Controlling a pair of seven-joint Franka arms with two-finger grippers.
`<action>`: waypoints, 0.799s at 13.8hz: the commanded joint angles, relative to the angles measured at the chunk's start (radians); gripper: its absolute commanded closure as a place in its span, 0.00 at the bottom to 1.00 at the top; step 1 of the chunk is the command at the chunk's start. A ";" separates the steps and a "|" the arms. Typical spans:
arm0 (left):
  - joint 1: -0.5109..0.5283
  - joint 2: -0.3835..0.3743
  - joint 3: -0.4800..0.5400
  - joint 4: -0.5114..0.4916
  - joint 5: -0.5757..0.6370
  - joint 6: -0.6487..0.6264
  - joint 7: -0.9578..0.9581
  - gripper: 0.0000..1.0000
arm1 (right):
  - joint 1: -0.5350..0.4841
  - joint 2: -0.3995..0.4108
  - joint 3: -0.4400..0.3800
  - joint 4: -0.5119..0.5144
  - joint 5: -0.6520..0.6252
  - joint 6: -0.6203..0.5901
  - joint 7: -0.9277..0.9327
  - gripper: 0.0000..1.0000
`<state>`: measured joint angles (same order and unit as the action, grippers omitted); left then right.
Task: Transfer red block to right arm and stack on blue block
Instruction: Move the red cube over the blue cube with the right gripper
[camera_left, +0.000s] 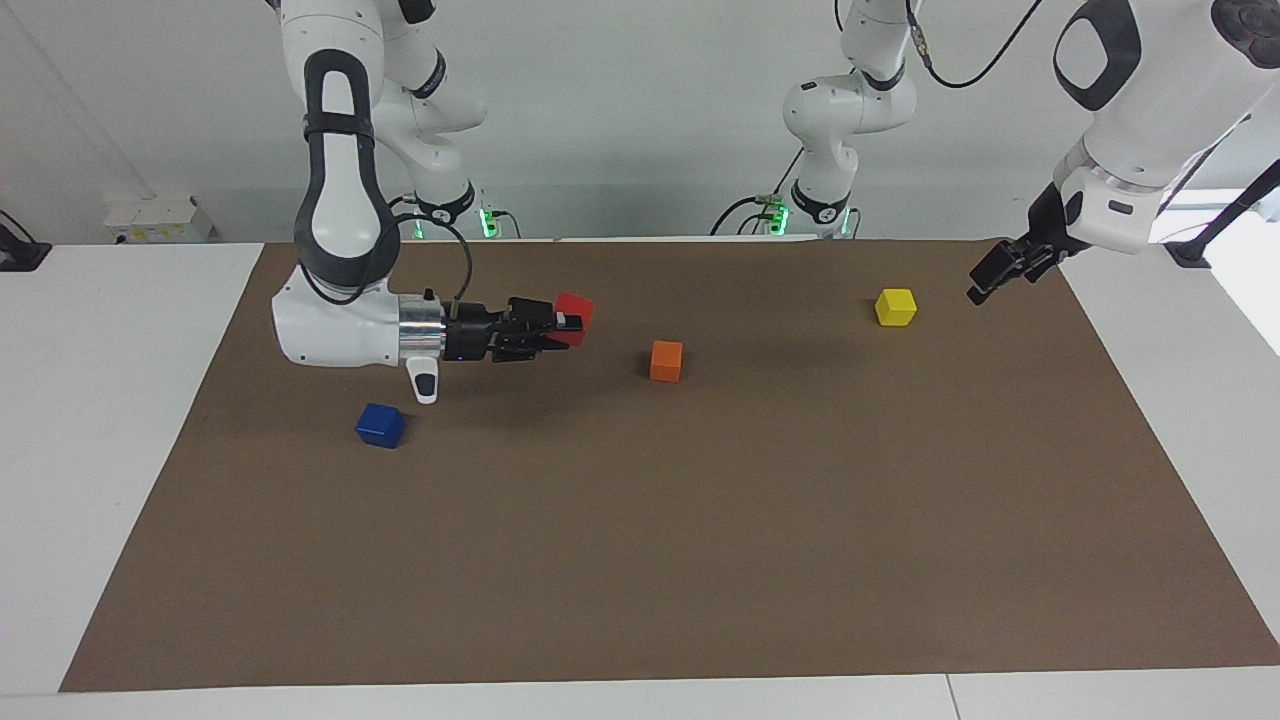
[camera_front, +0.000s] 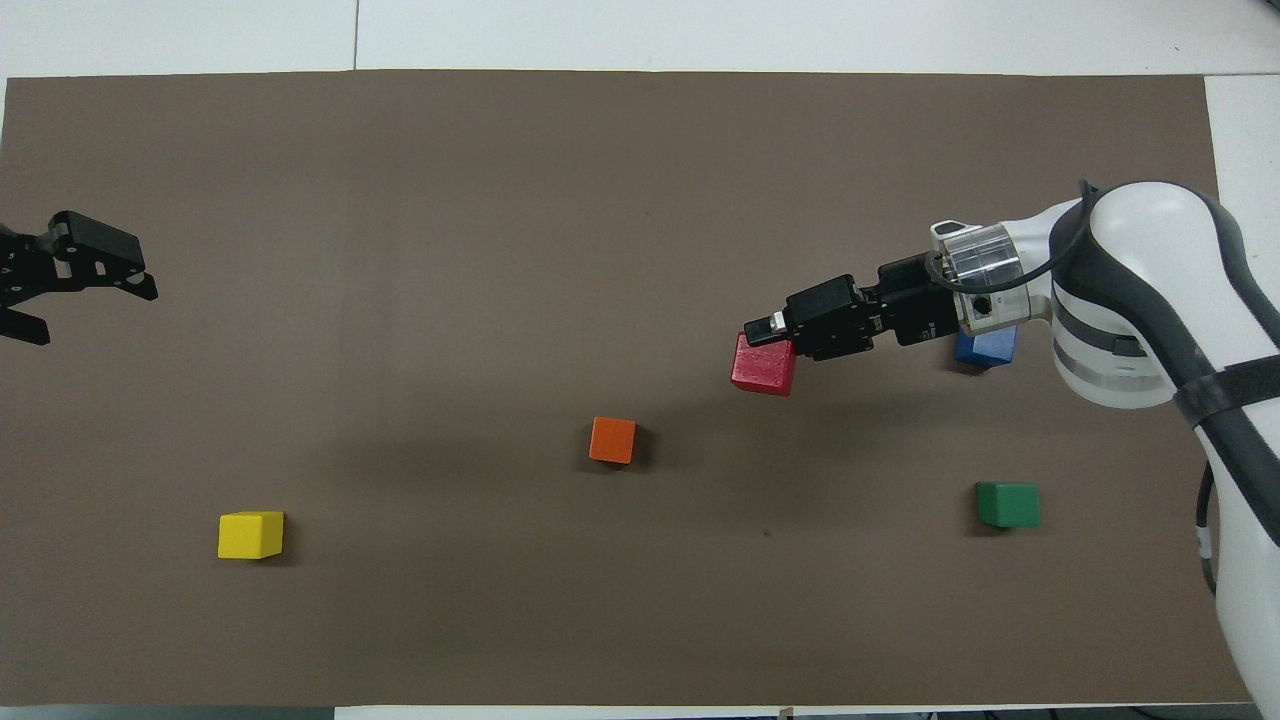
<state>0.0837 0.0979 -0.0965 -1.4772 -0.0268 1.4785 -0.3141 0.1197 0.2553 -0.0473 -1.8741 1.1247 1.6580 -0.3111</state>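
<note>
My right gripper (camera_left: 562, 322) is shut on the red block (camera_left: 575, 312), holding it level in the air above the brown mat. In the overhead view the red block (camera_front: 763, 364) hangs between the orange cube and the blue block (camera_front: 986, 348), with the right gripper (camera_front: 778, 338) reaching sideways from its wrist. That wrist covers part of the blue block there. The blue block (camera_left: 380, 425) rests on the mat, below the right arm's white wrist in the facing view. My left gripper (camera_left: 992, 278) waits open with nothing in it, over the mat's edge at the left arm's end (camera_front: 90, 312).
An orange cube (camera_front: 612, 440) lies mid-mat and a yellow cube (camera_front: 250, 534) toward the left arm's end. A green cube (camera_front: 1007, 504) sits near the right arm's base, hidden by that arm in the facing view. The brown mat (camera_front: 500, 200) covers the table.
</note>
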 joint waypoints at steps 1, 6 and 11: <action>-0.045 0.031 -0.002 0.064 0.086 -0.037 0.039 0.00 | -0.009 0.005 0.010 0.084 -0.210 0.014 0.114 1.00; -0.045 -0.007 0.004 -0.021 0.084 -0.006 0.043 0.00 | -0.014 0.015 0.012 0.164 -0.617 0.041 0.159 1.00; 0.005 -0.040 0.001 -0.069 -0.033 0.066 0.164 0.00 | -0.011 0.010 0.013 0.164 -0.868 0.153 0.149 1.00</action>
<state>0.0706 0.0949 -0.0984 -1.4790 -0.0222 1.5007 -0.2083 0.1167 0.2570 -0.0466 -1.7305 0.3298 1.7814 -0.1710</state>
